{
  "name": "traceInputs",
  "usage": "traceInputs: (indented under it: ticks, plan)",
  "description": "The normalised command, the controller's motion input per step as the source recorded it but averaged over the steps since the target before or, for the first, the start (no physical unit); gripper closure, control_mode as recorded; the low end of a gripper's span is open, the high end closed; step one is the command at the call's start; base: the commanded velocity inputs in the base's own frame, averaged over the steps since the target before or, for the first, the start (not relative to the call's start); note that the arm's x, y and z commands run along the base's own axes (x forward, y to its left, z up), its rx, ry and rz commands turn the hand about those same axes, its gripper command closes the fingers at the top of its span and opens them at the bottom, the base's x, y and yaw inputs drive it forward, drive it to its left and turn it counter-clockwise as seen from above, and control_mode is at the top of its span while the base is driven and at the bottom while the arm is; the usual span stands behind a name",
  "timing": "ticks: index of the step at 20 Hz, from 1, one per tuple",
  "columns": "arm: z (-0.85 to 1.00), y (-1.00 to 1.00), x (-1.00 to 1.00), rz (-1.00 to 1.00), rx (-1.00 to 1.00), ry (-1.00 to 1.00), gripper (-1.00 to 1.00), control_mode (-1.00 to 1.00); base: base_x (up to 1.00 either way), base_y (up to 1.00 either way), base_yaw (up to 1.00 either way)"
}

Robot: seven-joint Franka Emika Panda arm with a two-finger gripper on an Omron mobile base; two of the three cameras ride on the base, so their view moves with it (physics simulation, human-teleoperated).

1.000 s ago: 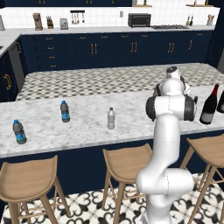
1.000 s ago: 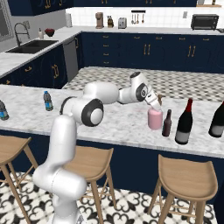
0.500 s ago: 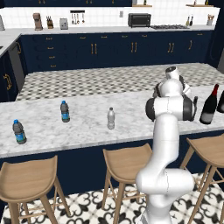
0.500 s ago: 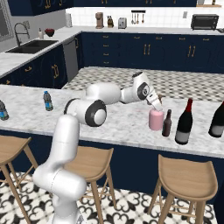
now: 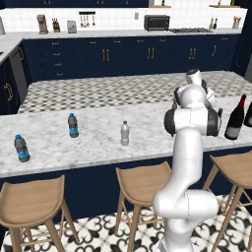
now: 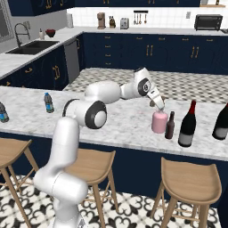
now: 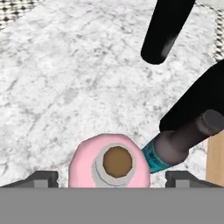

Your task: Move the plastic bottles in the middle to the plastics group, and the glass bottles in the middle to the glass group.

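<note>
Left to right along the marble counter (image 5: pixel 98 142): two blue-labelled water bottles (image 5: pixel 21 148) and (image 5: pixel 73 125), then the clear bottle (image 5: pixel 125 133), standing well apart. Farther right, the gripper (image 6: pixel 159 106) hangs directly above the pink bottle (image 6: pixel 158 122); its fingers (image 7: pixel 43 178) are spread to either side of the stopper, grasping nothing. The brown bottle (image 6: pixel 170 125) stands just beside it, then the wine bottles (image 6: pixel 187 124).
</note>
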Motion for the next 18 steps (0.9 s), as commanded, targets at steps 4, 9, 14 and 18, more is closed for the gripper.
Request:
traceInputs:
  ticks: [4,9,14,18]
  plan:
    - [0.02,0.7,-0.48,0.2,0.0,0.0,-1.0,-1.0,0.0,0.0,0.0]
    - [0.0,0.9,-0.46,0.35,0.0,0.04,-1.0,-1.0,0.0,0.0,0.0]
    - [0.0,0.96,-0.35,0.45,0.0,0.05,-1.0,-1.0,0.0,0.0,0.0]
    - [0.0,0.88,-0.27,0.61,0.0,0.01,-1.0,-1.0,0.0,0.0,0.0]
